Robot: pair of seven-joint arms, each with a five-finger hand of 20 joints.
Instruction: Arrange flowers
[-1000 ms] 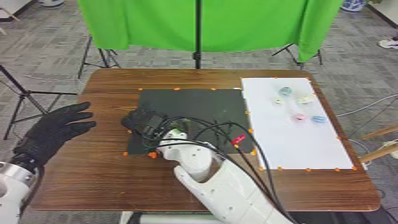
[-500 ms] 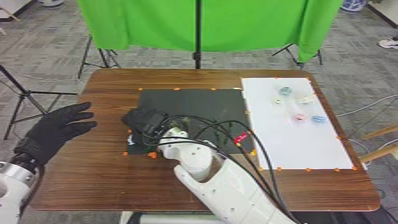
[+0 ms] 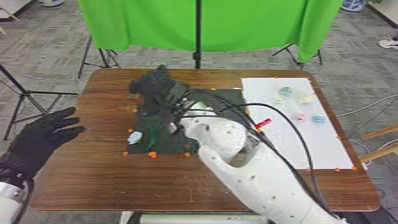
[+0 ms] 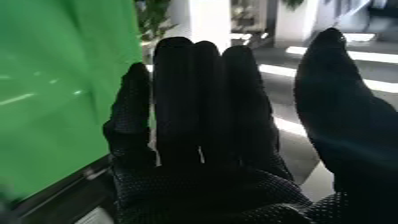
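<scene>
We judge the arrangement unfinished: a pale bloom lies on the dark mat, pastel pieces on the white sheet. We see the right hand empty, fingers straight; the left hand hangs relaxed.

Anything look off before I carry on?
No spill or damage visible. One pale piece lies near the left edge of the dark mat, apart from the small pieces on the white sheet, perhaps a stray. Black cables loop loosely off the right arm and could snag.
</scene>
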